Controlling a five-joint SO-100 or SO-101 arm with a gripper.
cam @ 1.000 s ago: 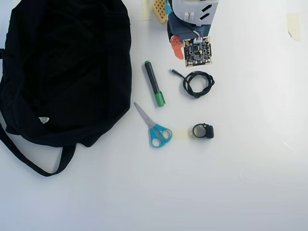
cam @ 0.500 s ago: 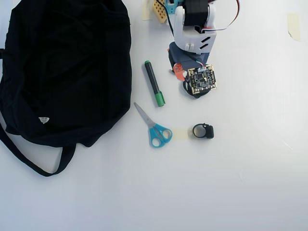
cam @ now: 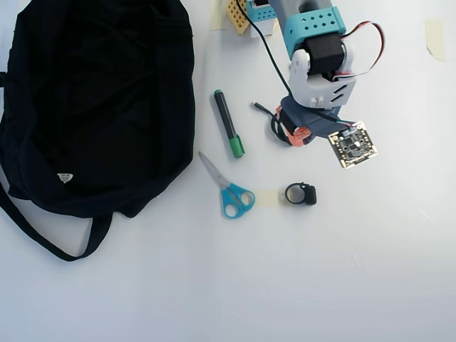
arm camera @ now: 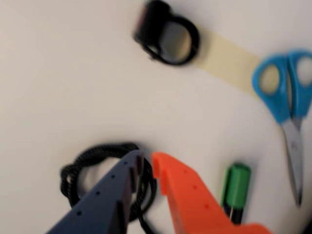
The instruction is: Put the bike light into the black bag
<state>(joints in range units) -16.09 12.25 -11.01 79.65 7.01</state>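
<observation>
So our gripper (cam: pixel 298 135) hangs over the coiled cable (arm camera: pixel 100 168), jaws nearly shut on nothing. The bike light (cam: pixel 301 194) sits on the table straight below it in the overhead view, ring facing the scissors (cam: pixel 228 189), bag (cam: pixel 100 100) far left

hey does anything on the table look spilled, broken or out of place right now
Nothing stands out. The bike light, scissors, marker and cable lie apart on the table beside the black bag. The gripper hangs over the cable, empty.
</observation>
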